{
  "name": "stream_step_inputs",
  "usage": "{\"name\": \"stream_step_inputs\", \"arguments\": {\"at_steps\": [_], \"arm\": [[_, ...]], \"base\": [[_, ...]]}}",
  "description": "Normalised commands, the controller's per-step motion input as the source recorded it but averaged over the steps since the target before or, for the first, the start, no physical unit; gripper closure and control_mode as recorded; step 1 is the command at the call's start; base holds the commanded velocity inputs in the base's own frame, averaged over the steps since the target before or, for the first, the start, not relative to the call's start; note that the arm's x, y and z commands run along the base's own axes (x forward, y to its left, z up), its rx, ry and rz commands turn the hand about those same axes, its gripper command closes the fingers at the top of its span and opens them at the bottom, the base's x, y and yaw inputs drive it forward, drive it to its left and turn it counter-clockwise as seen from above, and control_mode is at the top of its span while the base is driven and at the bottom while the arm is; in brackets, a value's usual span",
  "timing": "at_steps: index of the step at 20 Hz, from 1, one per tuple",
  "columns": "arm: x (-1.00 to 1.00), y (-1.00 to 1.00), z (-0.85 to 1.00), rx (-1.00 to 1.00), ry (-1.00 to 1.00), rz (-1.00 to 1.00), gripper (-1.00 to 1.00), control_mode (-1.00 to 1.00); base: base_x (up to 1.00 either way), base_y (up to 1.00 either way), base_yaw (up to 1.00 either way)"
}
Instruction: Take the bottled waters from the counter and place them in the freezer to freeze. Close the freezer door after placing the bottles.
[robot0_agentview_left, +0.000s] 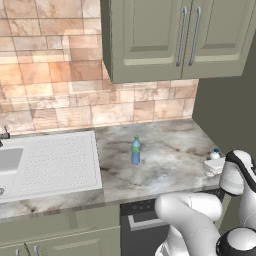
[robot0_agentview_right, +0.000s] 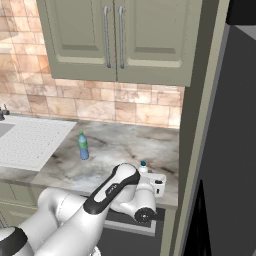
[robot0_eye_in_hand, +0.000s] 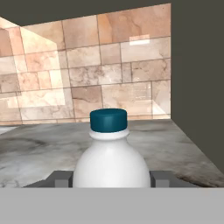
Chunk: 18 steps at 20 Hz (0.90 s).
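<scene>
A pale bottle with a dark cap (robot0_eye_in_hand: 111, 162) stands near the right front corner of the marbled counter (robot0_agentview_left: 165, 165). It also shows as the dark-capped bottle (robot0_agentview_left: 215, 154) (robot0_agentview_right: 143, 166) in both base views. My gripper (robot0_eye_in_hand: 111, 180) (robot0_agentview_left: 215, 167) (robot0_agentview_right: 151, 181) is level with its body, one finger pressed against each side, shut on it. The bottle still rests on the stone. The blue bottle with a green cap (robot0_agentview_left: 135, 151) (robot0_agentview_right: 83, 146) stands upright mid-counter, well to the left. At the far right rises the grey refrigerator front (robot0_agentview_right: 235, 130); I cannot tell how its freezer door stands.
A white sink with a drainboard (robot0_agentview_left: 55, 160) takes up the counter's left. Olive upper cabinets (robot0_agentview_left: 175, 35) hang over the counter. A tall olive side panel (robot0_agentview_right: 200, 115) walls off its right end. The black-fronted dishwasher (robot0_agentview_left: 137, 220) sits under the counter edge.
</scene>
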Motion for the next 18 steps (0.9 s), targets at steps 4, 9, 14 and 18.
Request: {"name": "stream_step_inputs", "arguments": {"at_steps": [4,9,14,18], "arm": [[0.14,0.03,0.00,0.00,0.00,0.00,1.00,-1.00],[0.04,0.00,0.00,0.00,0.00,0.00,1.00,-1.00],[-0.03,0.02,0.34,-0.06,0.00,0.00,1.00,-1.00],[-0.07,0.20,0.82,-0.10,0.08,-0.05,1.00,-1.00]], "base": [[0.00,0.00,0.00],[0.00,0.00,0.00],[0.00,0.00,0.00],[0.00,0.00,0.00]]}}
